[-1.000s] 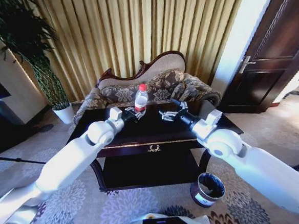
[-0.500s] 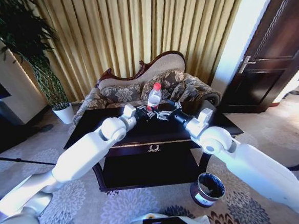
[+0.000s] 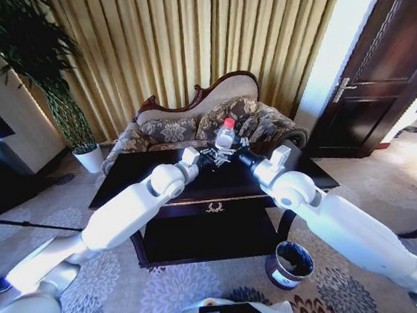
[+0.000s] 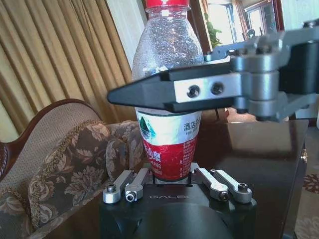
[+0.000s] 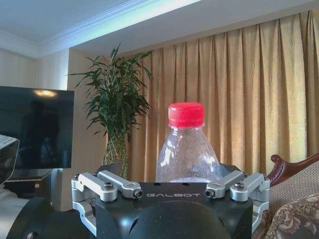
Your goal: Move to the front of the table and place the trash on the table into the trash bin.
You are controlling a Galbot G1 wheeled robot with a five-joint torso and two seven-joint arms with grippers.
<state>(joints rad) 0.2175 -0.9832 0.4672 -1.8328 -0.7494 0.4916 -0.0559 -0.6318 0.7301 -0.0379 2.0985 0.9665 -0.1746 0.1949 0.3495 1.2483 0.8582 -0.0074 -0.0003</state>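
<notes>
Above the far middle of the table [image 3: 196, 189], the bottle [image 3: 224, 134] is sitting upright between both grippers, red cap up, off the tabletop as far as the head view is showing. Left gripper [image 3: 210, 157] is clamping it low on the red label, its fingers [image 4: 119, 187] flanking the base in the left wrist view, likely gripping low to be leaving the upper body free. Right gripper [image 3: 240, 153] is meeting it from the other side, one dark finger [image 4: 164, 92] crossing the clear body just above the label; cannot tell whether it is clenching or only closing in. Looks like a handover toward the right arm, since the bin [image 3: 289, 263] is standing on the carpet by the table's right front leg, well below.
</notes>
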